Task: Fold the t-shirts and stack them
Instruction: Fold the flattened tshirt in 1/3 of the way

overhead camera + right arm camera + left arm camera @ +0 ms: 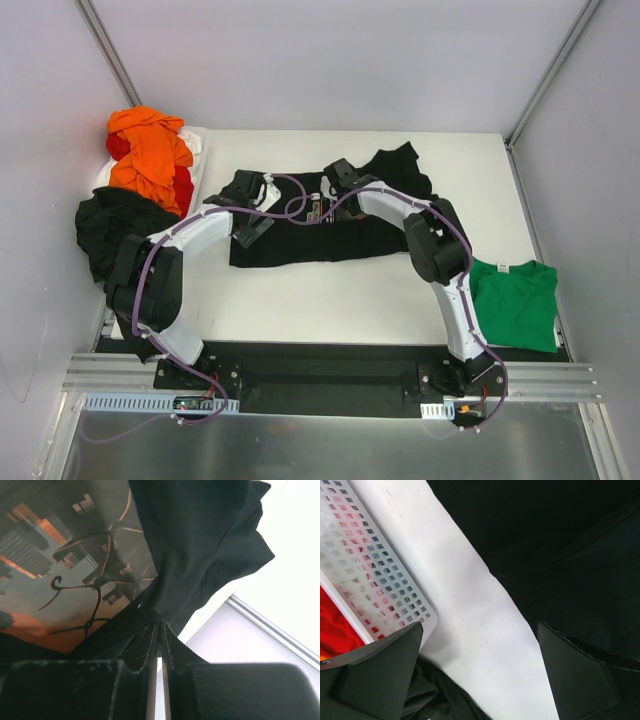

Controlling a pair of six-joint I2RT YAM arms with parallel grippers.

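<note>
While pinching a fold of the black t-shirt (290,246), spread across the table (350,300), in the clenched right claw (159,628) to turn it over, hovers the left claw (480,645), jaws wide, beside the basket (380,580), likely ready to pin cloth.

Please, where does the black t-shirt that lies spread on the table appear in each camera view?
Top external: black t-shirt spread mid-table, between both arms.
Left wrist: it fills the upper right.
Right wrist: it crosses the centre, pinched in the right pincer; its orange print shows at left.
Shared landmark: white table, beside the shirt in the top and left wrist views.
</note>
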